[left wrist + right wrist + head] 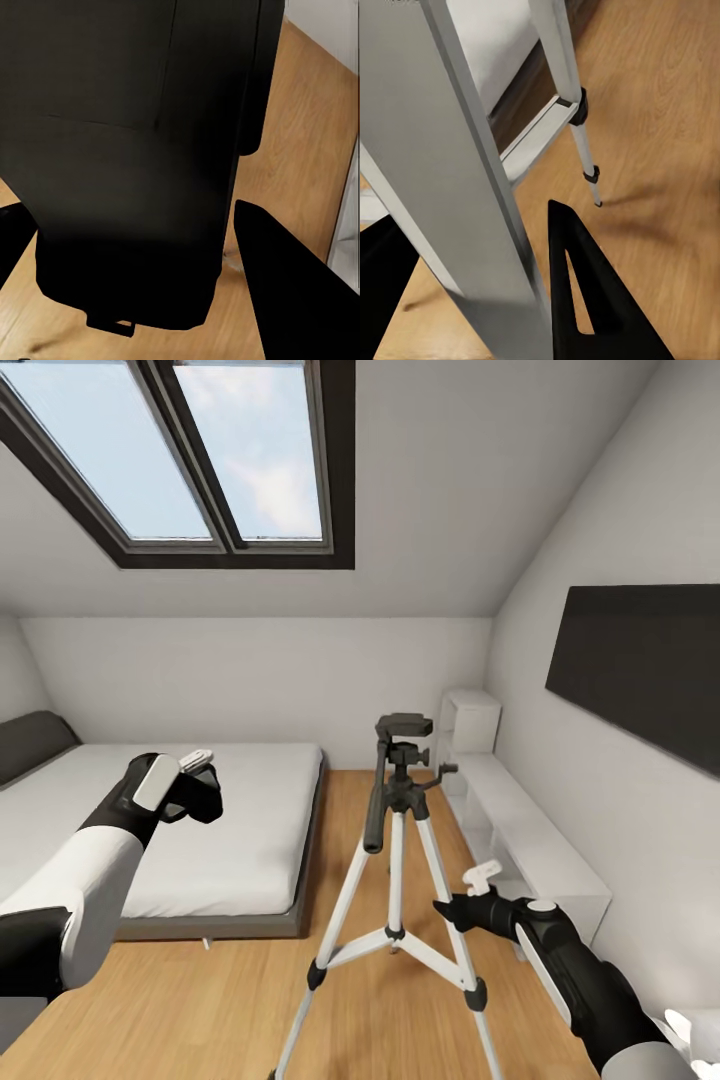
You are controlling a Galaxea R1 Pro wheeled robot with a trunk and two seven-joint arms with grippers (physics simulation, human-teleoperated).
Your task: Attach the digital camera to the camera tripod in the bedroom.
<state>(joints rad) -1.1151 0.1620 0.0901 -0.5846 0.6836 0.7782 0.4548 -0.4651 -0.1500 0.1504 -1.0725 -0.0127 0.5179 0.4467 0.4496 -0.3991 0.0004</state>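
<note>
The camera tripod (pixel 400 800) stands on the wood floor in the middle of the bedroom, its black pan head (pixel 404 728) bare on top. My left gripper (pixel 203 788) is raised over the bed, left of the tripod head, shut on the digital camera (pixel 135 165). The camera's black body spans the space between the fingers in the left wrist view. Low at the right, my right gripper (pixel 447 908) is closed on a silver tripod leg (pixel 457 150). That leg runs between its fingers (pixel 585 300); they hold it.
A grey bed with a white mattress (pixel 250 810) lies left of the tripod. A low white shelf unit (pixel 530 840) runs along the right wall under a black TV (pixel 650 660). A skylight (pixel 200 460) sits in the sloped ceiling.
</note>
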